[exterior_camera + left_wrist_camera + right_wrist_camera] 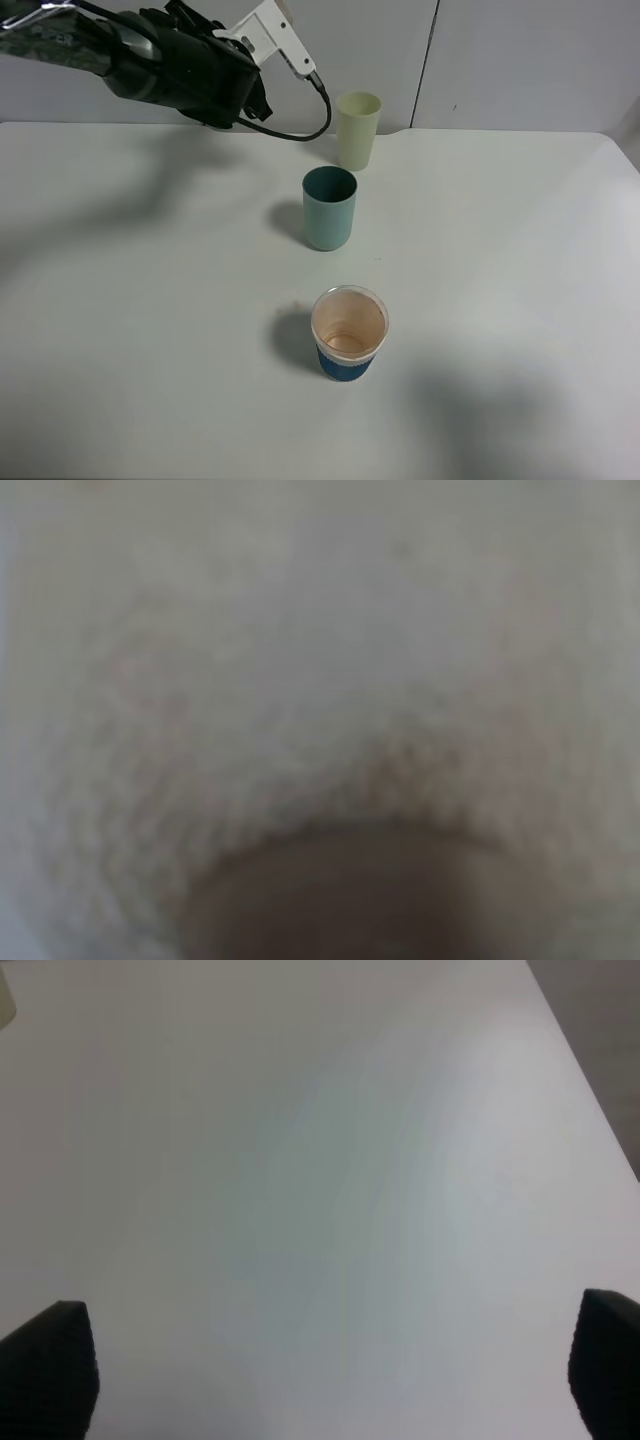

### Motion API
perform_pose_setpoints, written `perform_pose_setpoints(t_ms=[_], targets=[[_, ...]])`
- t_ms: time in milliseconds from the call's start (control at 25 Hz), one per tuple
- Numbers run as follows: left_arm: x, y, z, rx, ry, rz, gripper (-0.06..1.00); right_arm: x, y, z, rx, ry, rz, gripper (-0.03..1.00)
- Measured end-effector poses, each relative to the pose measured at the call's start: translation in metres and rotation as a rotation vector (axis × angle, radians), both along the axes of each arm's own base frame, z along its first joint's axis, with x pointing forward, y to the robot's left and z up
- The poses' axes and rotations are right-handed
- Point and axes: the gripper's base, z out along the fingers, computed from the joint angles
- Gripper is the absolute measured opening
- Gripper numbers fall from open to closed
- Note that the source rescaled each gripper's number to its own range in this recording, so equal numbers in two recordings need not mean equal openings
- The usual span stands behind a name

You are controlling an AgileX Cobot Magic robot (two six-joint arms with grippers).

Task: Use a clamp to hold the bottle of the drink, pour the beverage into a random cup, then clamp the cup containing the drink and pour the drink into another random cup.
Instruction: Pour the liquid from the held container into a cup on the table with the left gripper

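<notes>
Right gripper: you had it wide open, with its two dark fingertips at the lower corners of the wrist frame and only the bare white table between them.
Left gripper: closed; you could not tell from any view whether it held anything.
Left wrist view: a pale blurred surface filled it, with a brown patch along the lower edge, too soft for you to name.
Left arm: black with a white mount, it hung in the upper left of the high frame.
Pale yellow-green tumbler: it stood upright at upper centre, just right of the arm; you could not see its contents.
Teal tumbler: it stood upright at centre, just below and slightly left of the pale one, apart from it, and dark inside.
Paper cup: it stood upright at lower centre, blue at the base, well apart from the teal one.
Beverage: you had a thin brown layer lying in the bottom of the paper cup.
</notes>
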Motion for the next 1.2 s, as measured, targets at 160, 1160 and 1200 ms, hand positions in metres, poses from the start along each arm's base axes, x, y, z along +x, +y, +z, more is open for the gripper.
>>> perform_pose_setpoints(t_ms=[160, 1160, 1200], targets=[[0.006, -0.016, -0.001, 0.08, -0.024, 0.017, 0.05, 0.0, 0.0, 0.0, 0.0, 0.0, 0.0, 1.0], [0.029, -0.065, -0.027, 0.269, -0.014, -0.045, 0.05, 0.0, 0.0, 0.0, 0.0, 0.0, 0.0, 1.0], [0.029, -0.065, -0.027, 0.272, -0.014, -0.046, 0.05, 0.0, 0.0, 0.0, 0.0, 0.0, 0.0, 1.0]])
